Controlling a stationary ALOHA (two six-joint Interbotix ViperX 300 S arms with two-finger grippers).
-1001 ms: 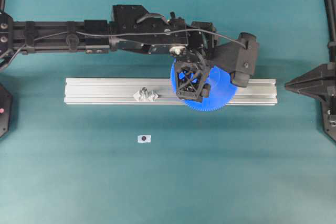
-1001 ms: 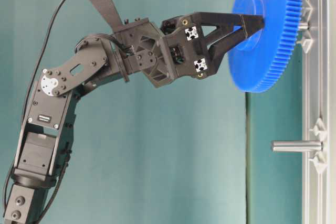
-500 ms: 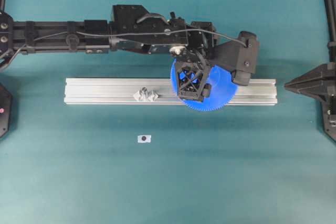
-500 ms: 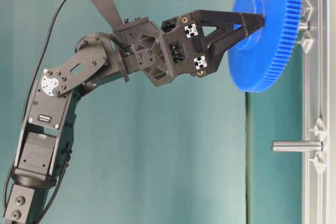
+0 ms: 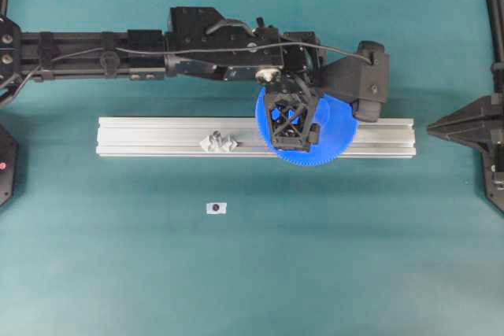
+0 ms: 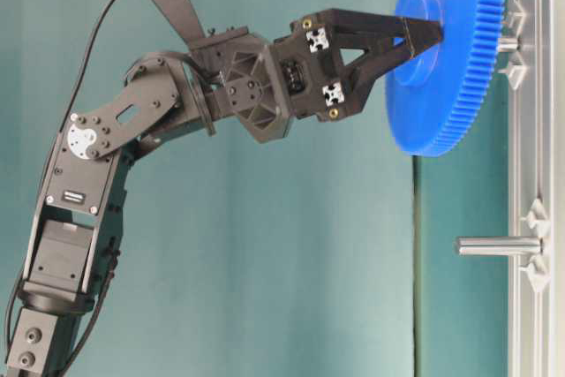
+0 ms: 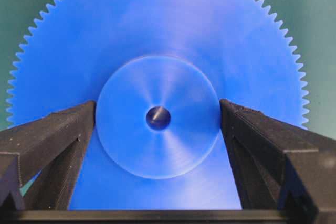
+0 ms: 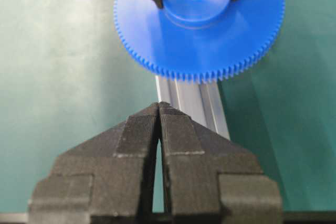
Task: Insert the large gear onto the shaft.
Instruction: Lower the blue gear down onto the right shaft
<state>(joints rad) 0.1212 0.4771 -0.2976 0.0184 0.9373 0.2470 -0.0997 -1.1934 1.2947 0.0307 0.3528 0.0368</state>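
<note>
Blue large gear (image 7: 157, 77) on shaft (image 6: 507, 42), left pincer (image 7: 157, 129) spread

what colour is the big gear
Bright blue all over; the large gear shows best in the left wrist view.

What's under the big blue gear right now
Under the large gear runs the aluminium rail. The table-level view shows the shaft emerging beneath it toward the rail. Its clear mount is mostly covered, and how far the gear has slid down cannot be told.
</note>
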